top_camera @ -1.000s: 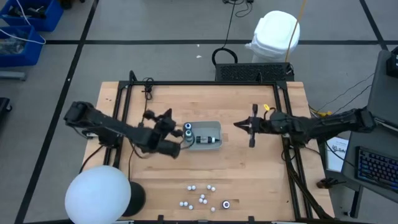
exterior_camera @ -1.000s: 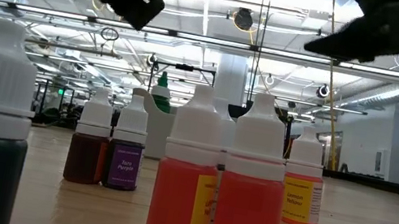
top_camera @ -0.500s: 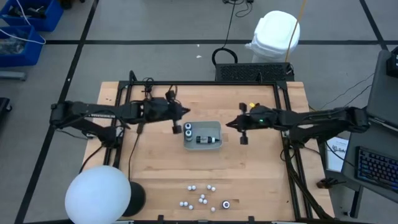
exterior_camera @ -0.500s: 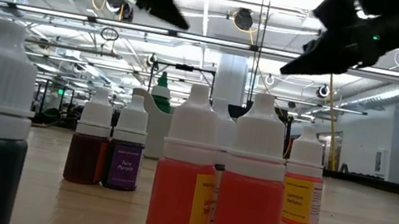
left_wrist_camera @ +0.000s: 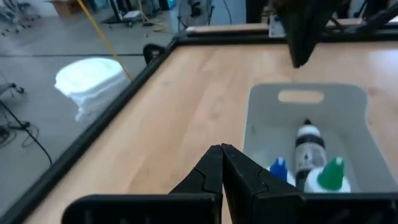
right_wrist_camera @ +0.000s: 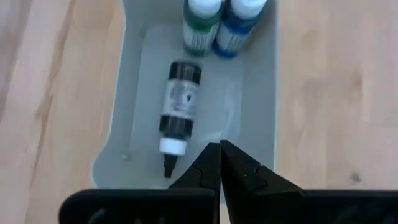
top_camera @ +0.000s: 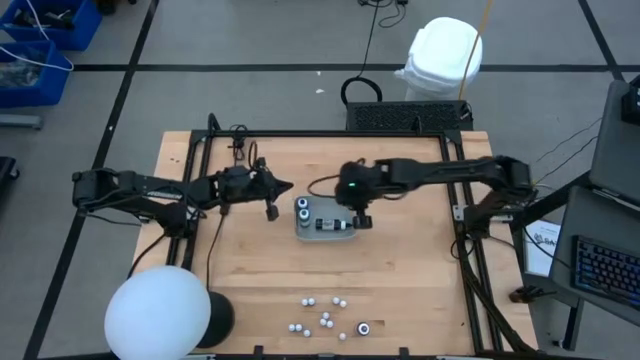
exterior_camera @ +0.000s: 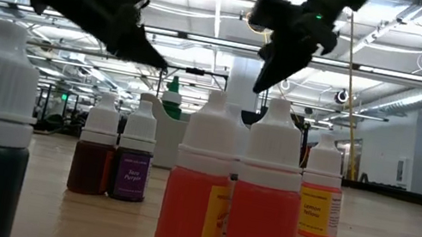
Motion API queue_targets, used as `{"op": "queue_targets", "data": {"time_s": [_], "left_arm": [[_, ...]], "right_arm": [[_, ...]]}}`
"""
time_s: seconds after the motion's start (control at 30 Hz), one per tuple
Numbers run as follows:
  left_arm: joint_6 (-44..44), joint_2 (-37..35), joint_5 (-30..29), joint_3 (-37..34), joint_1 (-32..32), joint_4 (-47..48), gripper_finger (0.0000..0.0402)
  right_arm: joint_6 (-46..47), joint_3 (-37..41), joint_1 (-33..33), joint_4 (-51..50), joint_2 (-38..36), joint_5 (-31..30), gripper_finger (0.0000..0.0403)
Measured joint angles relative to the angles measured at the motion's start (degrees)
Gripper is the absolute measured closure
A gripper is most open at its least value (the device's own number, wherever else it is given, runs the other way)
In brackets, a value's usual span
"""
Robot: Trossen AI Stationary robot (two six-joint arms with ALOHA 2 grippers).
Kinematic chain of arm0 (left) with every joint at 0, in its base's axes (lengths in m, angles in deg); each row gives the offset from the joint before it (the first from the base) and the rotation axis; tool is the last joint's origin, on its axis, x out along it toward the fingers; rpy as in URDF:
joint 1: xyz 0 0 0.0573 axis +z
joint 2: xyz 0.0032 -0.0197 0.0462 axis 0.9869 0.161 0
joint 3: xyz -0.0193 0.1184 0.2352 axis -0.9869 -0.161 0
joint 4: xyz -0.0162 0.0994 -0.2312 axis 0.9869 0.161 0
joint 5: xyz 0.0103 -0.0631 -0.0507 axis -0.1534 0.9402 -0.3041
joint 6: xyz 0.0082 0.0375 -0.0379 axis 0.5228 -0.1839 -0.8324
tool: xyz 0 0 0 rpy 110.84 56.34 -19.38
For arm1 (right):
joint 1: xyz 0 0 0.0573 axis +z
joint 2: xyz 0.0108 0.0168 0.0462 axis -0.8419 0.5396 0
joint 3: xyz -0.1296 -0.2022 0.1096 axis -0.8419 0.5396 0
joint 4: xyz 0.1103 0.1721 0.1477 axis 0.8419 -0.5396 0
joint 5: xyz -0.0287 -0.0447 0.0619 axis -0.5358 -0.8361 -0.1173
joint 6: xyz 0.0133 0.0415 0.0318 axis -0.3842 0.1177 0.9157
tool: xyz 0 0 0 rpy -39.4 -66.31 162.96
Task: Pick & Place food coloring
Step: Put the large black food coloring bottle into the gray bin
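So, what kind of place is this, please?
Probably a robotics lab or workshop. Two dark robot arms work at a light wooden table on a taped grey floor, a black keyboard sits beside it, and the low view shows a big open hall behind.

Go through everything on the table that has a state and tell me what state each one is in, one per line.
Left gripper: shut, empty, beside the tray.
Right gripper: shut, empty, over the tray.
Tray: holds three bottles.
Black bottle: lying on its side in the tray.
Green bottle: upright in the tray.
Blue bottle: upright beside the green one.
Loose bottles: standing upright near the table's front edge.
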Motion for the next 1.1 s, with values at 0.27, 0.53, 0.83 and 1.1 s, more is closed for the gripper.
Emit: {"op": "queue_targets", "data": {"time_s": [0.27, 0.53, 0.83, 1.1], "left_arm": [[-1.28, 0.0, -0.13, -4.57, -1.5, -5.51, 0.0398], [-3.79, -0.02, 0.69, -4.62, -2.73, -5.35, 0.0366], [-4.28, -0.02, 0.64, -4.62, -5.1, -5.27, 0.0362], [-4.5, -0.02, 0.59, -4.62, -5.93, -5.22, 0.0362]], "right_arm": [[-3.19, -11.73, 4.33, -7.37, 13.66, -0.1, 0.0398], [-3.3, -11.78, 7.19, 0.9, 15.92, -0.19, 0.0327], [-0.29, -9.05, 7.42, 4.09, 15.92, -3.21, 0.0237], [-0.34, -5.82, 7.2, 6.54, 15.92, -7.57, 0.022]]}}
